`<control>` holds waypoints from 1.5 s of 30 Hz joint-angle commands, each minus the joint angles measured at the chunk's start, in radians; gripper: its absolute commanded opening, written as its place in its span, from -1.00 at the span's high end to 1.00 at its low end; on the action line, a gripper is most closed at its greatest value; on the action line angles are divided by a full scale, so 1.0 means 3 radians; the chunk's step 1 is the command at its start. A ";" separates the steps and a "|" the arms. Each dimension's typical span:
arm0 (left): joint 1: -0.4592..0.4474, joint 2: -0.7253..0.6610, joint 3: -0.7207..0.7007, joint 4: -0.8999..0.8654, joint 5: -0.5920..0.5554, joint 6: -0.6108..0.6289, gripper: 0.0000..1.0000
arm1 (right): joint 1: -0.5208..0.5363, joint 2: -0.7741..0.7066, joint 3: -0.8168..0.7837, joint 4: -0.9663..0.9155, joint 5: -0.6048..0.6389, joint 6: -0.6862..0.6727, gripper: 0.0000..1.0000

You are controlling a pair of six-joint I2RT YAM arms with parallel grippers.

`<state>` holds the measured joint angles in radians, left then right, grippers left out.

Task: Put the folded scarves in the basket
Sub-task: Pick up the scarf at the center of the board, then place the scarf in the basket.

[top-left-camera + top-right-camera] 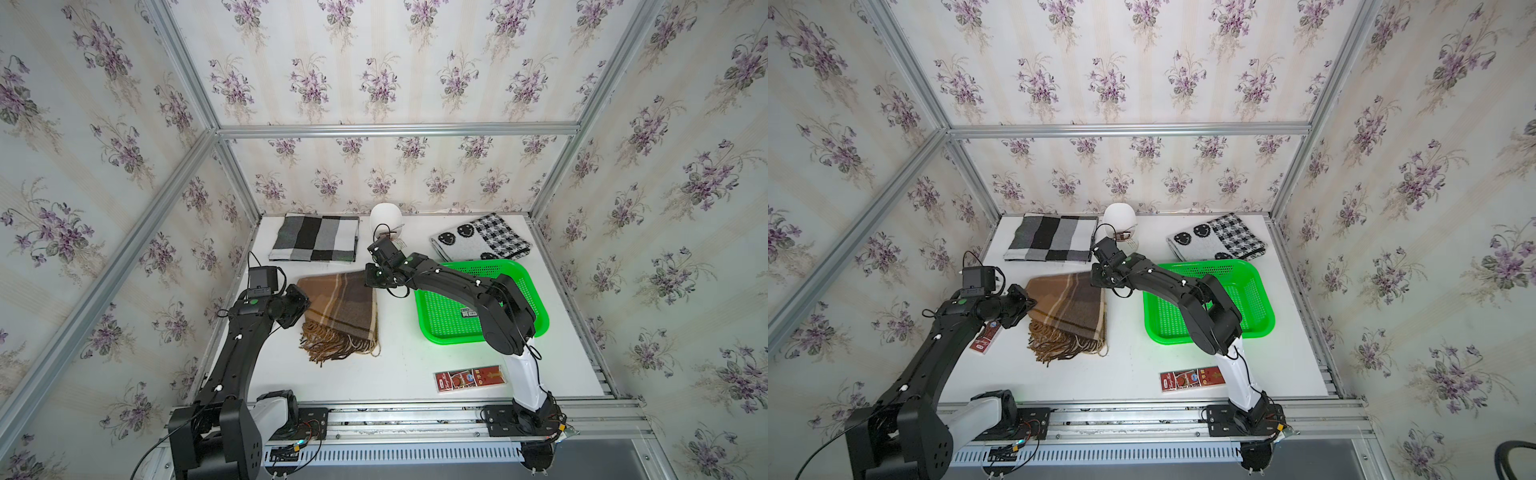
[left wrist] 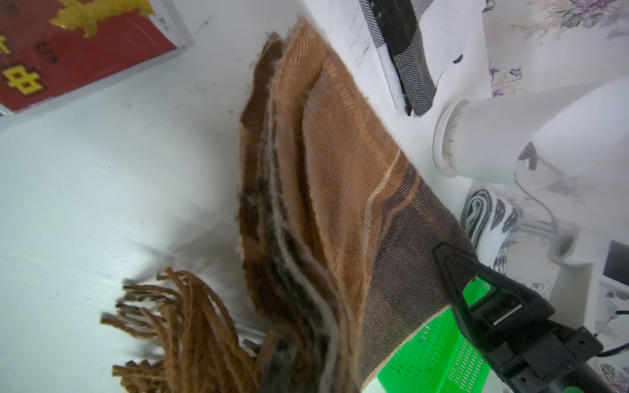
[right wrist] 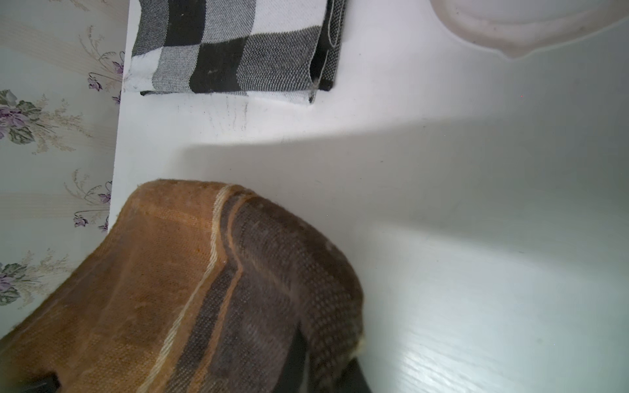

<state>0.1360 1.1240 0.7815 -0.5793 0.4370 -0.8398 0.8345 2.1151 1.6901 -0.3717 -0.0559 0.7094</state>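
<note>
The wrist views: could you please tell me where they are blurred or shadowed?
Left wrist view: the fringe and near layers of the brown scarf are smeared soft. Right wrist view: a broad soft shadow crosses the white table.

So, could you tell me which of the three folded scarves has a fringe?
The brown plaid scarf; the black-and-white checked scarf and smiley scarf show no fringe.

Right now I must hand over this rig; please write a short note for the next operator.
Left gripper: shut on the brown scarf, at its left edge.
Right gripper: shut on the same scarf, at its far right corner.
Green basket: right of the scarf, partly under the right arm, no scarf inside.
Done: scarf folded and gripped.
Left: lift it, carry it over the basket, release.
</note>
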 commanded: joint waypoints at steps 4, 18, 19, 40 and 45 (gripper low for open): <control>-0.0063 0.0060 -0.0104 0.0004 -0.0020 -0.0062 1.00 | -0.0035 -0.0030 0.0019 -0.0120 0.0221 -0.0059 1.00; -0.0497 -0.0212 0.0518 -0.0433 -0.0145 -0.0215 1.00 | -0.0059 -0.0612 0.0029 -0.0376 0.0462 -0.0167 1.00; -0.0549 -0.0232 0.0604 -0.0480 -0.0157 -0.0239 1.00 | -0.0070 -0.0664 0.0051 -0.0434 0.0490 -0.0176 1.00; -0.2461 0.1078 0.2307 -0.0051 -0.0581 -0.0878 1.00 | -0.1591 -0.1827 0.0125 -0.1366 0.0385 -0.0636 1.00; -0.2798 0.1694 0.2727 0.0095 -0.0621 -0.0877 1.00 | -0.2133 -0.1855 0.0004 -0.1345 0.0232 -0.0764 1.00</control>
<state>-0.6685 1.5719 1.5528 -0.5888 0.2684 -1.1000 0.2409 1.5589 1.7020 -0.7723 0.0196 0.5198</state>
